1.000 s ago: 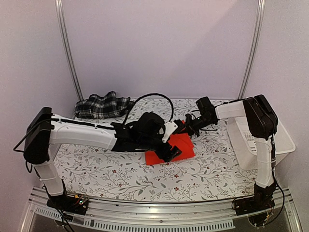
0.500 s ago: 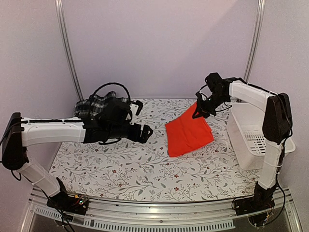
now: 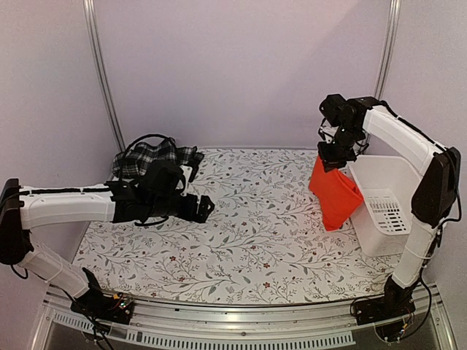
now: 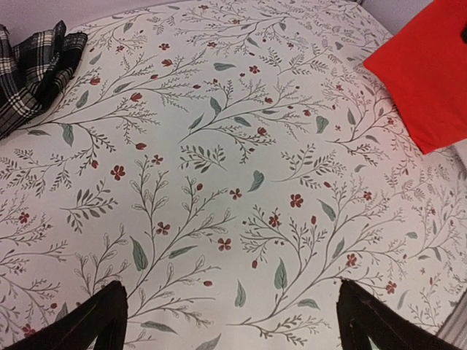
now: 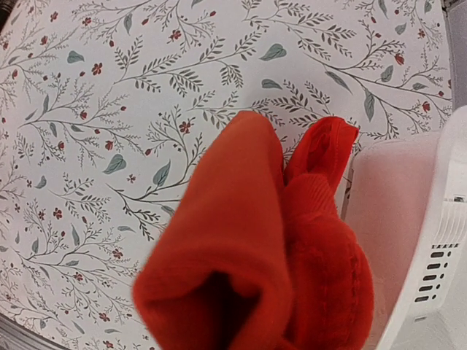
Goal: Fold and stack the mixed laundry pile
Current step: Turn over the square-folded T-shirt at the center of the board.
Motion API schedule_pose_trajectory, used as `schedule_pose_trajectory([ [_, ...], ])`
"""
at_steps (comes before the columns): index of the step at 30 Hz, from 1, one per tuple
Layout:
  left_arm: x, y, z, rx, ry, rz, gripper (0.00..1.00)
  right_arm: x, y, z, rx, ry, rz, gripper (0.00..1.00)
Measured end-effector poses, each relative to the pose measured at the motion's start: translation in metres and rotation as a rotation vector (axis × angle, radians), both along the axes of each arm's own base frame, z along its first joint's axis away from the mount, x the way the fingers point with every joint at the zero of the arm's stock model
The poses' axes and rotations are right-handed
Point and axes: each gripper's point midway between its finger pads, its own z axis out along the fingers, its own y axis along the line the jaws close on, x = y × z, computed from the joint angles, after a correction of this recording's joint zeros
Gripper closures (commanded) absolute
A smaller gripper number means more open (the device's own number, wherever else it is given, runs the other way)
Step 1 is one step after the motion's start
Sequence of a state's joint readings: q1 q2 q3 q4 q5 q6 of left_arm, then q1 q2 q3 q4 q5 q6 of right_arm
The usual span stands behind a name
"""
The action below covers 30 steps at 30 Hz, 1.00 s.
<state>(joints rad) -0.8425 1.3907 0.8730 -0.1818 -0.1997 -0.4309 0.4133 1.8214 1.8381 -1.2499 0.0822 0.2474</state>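
The right pincer (image 3: 334, 159) is clamped on the top edge of the red shirt (image 3: 336, 195). The shirt hangs straight down from it in a folded bundle, long axis vertical. Its lower end is below the rim of the white basket (image 3: 371, 233), against the basket's wall on the table (image 3: 255, 240) side. Whether it touches that wall cannot be told. Any setting-down has to go away from the basket, toward open table.

The plaid garment (image 3: 155, 159) lies crumpled at the table corner farthest from the basket. The left pincer (image 3: 203, 207) is much the nearer to it. That pincer is spread wide and empty, low over the table, with its fingers pointing toward the basket and the plaid behind it on the side away from the basket.
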Motion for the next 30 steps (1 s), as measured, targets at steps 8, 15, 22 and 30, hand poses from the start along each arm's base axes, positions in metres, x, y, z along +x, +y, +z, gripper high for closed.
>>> schedule_pose_trajectory([
  [8,0.0,0.029,-0.009,0.038,0.046,0.082,0.0,-0.01,0.127,-0.076,-0.027,0.136,0.216,1.0],
  [15,-0.006,0.061,-0.006,-0.026,0.069,0.172,0.0,-0.043,0.235,-0.119,0.165,0.261,0.348,0.75],
  [22,-0.018,0.075,-0.014,-0.084,0.122,0.22,0.0,-0.069,0.317,-0.09,0.621,0.383,0.493,0.45],
  [30,-0.029,0.05,-0.007,-0.223,0.17,0.138,0.08,-0.049,0.259,-0.03,0.893,0.315,0.466,0.53],
])
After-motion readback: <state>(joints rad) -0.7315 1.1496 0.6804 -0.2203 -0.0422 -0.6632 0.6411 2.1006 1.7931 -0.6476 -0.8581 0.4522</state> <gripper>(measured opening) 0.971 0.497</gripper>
